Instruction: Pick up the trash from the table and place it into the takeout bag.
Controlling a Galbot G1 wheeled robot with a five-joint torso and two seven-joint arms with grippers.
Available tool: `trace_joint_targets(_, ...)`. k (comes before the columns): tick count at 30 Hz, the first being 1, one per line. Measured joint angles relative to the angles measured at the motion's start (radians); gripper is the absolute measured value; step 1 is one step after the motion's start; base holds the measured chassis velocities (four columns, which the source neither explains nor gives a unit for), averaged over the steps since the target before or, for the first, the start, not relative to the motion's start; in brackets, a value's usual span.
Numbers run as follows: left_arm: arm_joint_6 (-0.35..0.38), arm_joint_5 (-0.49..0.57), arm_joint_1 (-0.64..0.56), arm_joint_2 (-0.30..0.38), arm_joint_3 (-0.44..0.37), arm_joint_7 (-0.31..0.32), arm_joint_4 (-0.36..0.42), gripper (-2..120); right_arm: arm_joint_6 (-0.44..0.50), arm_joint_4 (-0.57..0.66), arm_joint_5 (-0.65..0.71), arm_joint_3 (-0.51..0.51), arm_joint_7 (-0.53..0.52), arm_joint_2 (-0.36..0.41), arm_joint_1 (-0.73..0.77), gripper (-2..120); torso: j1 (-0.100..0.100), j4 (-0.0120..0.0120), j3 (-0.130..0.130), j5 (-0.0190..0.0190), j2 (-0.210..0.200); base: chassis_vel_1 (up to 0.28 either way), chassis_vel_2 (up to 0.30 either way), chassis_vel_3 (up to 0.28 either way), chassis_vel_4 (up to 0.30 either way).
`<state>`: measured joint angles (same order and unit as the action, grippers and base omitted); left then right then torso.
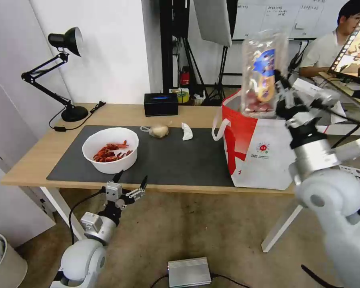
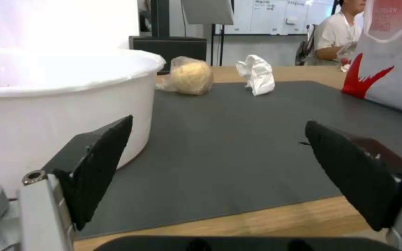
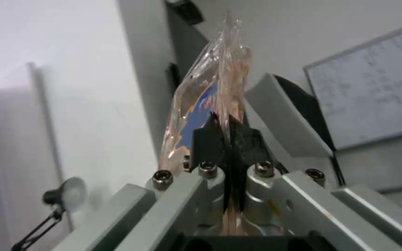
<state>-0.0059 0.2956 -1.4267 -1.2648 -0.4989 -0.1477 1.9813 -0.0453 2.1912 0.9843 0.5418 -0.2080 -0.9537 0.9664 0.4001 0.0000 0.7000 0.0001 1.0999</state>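
My right gripper (image 1: 280,82) is shut on the clear plastic bag (image 1: 263,72), holding it upright above the open mouth of the white-and-red takeout bag (image 1: 260,154); small red fruits lie at its lower end. In the right wrist view the black fingers (image 3: 209,137) pinch the plastic bag's edge (image 3: 210,90). My left gripper (image 1: 130,181) stands open at the table's front edge, just in front of the white bowl of crayfish shells (image 1: 110,150). The bowl's wall (image 2: 47,115) is close beside one finger. The knotted clear bag (image 1: 159,130) and crumpled tissue (image 1: 186,131) lie on the dark mat (image 1: 176,160).
A black desk lamp (image 1: 64,72) stands at the table's (image 1: 32,160) far left corner and a black box (image 1: 161,104) at the back edge. A grey box (image 1: 189,272) lies on the floor near my base. A person sits at a desk behind the takeout bag.
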Motion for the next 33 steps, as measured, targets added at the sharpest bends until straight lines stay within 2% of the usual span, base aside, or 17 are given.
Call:
trace_joint_targets(7, 0.0, -0.001, 0.003, -0.006, 0.009, -0.002, -0.004, 100, -0.04, -0.026, 0.11, 0.027, -0.089, 0.004, -0.022, 0, 0.0, -0.0001, 0.0, 0.0, 0.0, 0.0, 0.0, 0.0, 0.0)
trace_joint_targets(19, -0.004, -0.009, -0.006, -0.016, 0.004, -0.015, -0.006, 100, -0.111, -0.107, 0.399, 0.024, -0.402, -0.009, -0.143, 0, 0.0, 0.0, 0.0, -0.0001, 0.0, 0.0, 0.0, 0.0, 0.0)
trace_joint_targets(21, -0.008, -0.014, -0.008, -0.018, 0.004, -0.015, -0.007, 100, -0.111, -0.11, 0.408, 0.023, -0.415, -0.014, -0.146, 0, 0.0, 0.0, 0.0, 0.0, 0.0, 0.0, 0.0, 0.0, 0.0)
trace_joint_targets(31, -0.022, -0.053, -0.02, -0.043, 0.026, -0.019, -0.02, 100, -0.092, -0.128, 0.494, 0.006, -0.622, -0.086, -0.184, 0, 0.0, 0.0001, 0.0, -0.0002, 0.0, 0.0, 0.0, 0.0, 0.0)
trace_joint_targets(33, -0.022, -0.053, -0.02, -0.042, 0.025, -0.019, -0.02, 100, -0.09, -0.13, 0.496, 0.005, -0.63, -0.089, -0.187, 0, 0.0, 0.0, 0.0, -0.0002, 0.0, 0.0, 0.0, 0.0, 0.0)
